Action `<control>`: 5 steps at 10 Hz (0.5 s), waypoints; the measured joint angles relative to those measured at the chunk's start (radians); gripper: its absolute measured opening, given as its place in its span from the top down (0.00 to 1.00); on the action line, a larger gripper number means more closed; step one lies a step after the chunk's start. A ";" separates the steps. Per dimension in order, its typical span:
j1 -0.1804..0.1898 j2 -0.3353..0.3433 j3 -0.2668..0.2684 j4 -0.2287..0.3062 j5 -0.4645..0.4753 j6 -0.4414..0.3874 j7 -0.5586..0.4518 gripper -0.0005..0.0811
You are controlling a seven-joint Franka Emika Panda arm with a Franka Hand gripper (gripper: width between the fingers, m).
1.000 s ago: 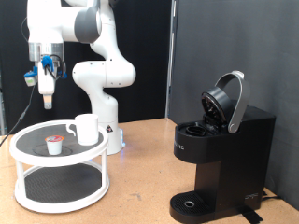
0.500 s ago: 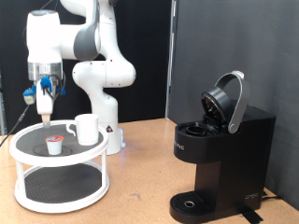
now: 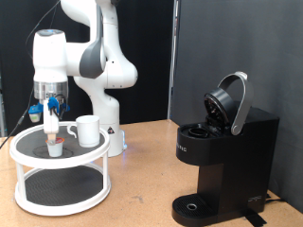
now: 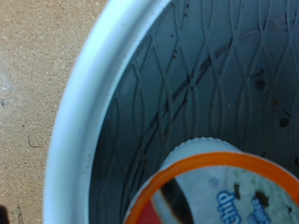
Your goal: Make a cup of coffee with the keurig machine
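Hanging in the left middle of the exterior view: the gripper (image 3: 51, 132), pointing straight down and sitting right over the little coffee pod (image 3: 56, 148). Cannot tell if the fingers are open or closed, since they are too small and blurry there and not showing in the wrist view. Looking close from the wrist view, seeing the pod (image 4: 220, 191) with its orange rim and printed top, resting on the dark mesh floor of the white round rack (image 4: 79, 121).

Standing just to the right of the pod on the rack's top shelf (image 3: 28, 140): the cup (image 3: 86, 130), white, upright, handle pointing to the picture's left, not touching the gripper.

Rising behind the rack: the white robot arm (image 3: 95, 59).

Sitting well apart, at the lower right of the exterior view: the keurig machine (image 3: 225, 161), black, with its domed lid (image 3: 230, 102) tipped open and its round drip tray (image 3: 195, 205) bare.
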 joint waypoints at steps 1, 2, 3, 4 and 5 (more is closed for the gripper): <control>0.000 0.006 0.000 -0.012 -0.001 0.019 -0.001 0.09; 0.000 0.011 0.000 -0.020 -0.001 0.030 -0.001 0.09; 0.000 0.018 0.000 -0.024 -0.001 0.038 -0.001 0.09; 0.000 0.024 0.000 -0.027 -0.001 0.043 -0.001 0.09; 0.000 0.026 0.000 -0.028 0.001 0.044 -0.001 0.15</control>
